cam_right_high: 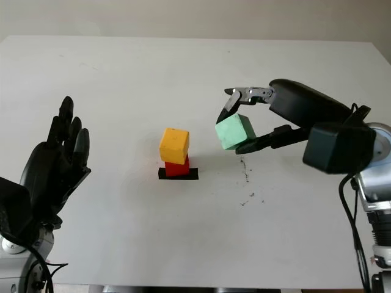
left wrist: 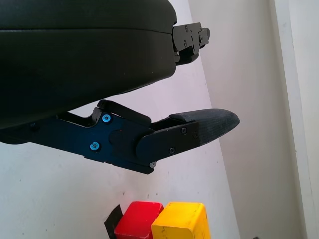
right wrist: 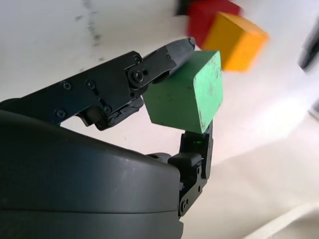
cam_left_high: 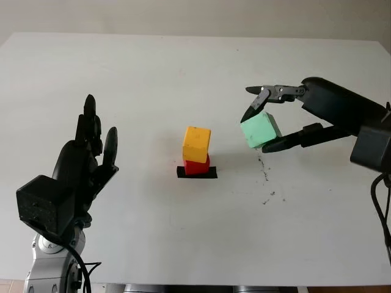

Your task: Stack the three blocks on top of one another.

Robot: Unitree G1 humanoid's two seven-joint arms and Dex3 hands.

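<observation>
Starting nearest the robot, the left hand (cam_left_high: 85, 162) stands raised at the near left of the white tabletop (cam_left_high: 122, 73), open, holding nothing, well apart from the blocks. Slightly farther in, near the middle of the tabletop, the red block (cam_left_high: 197, 165) sits on a black mark (cam_left_high: 197, 173), and the yellow block (cam_left_high: 197, 144) rests on top of it, turned a little out of line with the one below. Two of the three blocks are therefore stacked; judged from this, only the last placement is left. To the right of the stack, the right hand (cam_left_high: 264, 119) is clamped on the green block (cam_left_high: 261, 130), fingers pressed against opposite sides, as the right wrist view confirms. The green block is held tilted, clear of the tabletop, beside the stack higher than the yellow block, not touching it. It has yet to be carried over and set down on the yellow block.
</observation>
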